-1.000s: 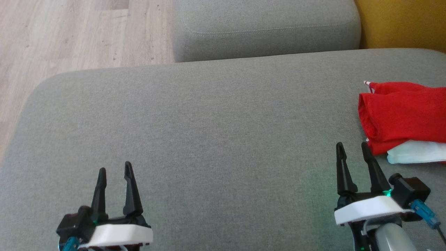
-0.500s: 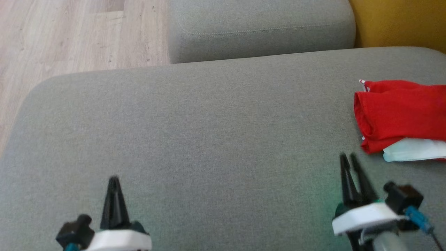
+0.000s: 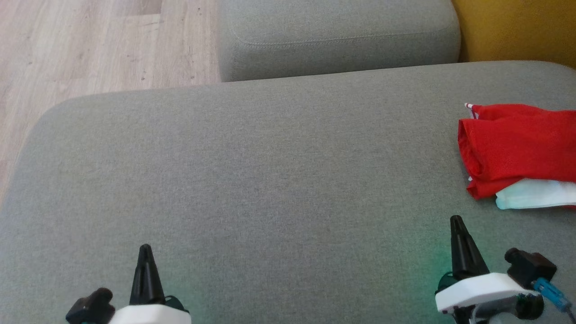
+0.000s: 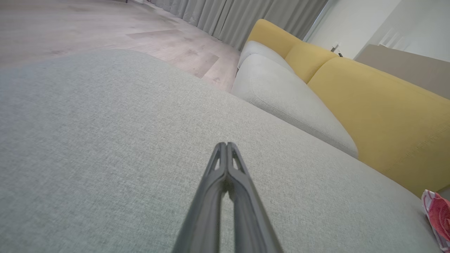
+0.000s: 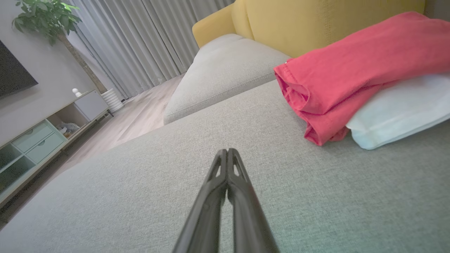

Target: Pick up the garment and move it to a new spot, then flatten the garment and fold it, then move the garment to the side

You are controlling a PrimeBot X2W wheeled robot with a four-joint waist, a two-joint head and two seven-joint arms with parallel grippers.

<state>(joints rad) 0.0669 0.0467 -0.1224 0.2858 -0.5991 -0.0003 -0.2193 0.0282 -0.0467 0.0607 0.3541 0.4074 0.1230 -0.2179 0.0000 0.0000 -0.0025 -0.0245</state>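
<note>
The red garment [image 3: 517,144] lies folded at the right edge of the gray cushion [image 3: 270,171], on top of a white cloth [image 3: 535,194]. The left gripper [image 3: 145,248] and the right gripper [image 3: 456,220] are both pinched together and hold nothing. The right one is near the garment.

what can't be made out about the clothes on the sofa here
Head view: the red garment is cut off by the right edge, so its extent and type stay unknown.
Head view: the white item lies mostly under the red garment and is cut off too.
Left wrist view: the fabric corner is clipped by the frame edge; too little to identify.
</note>
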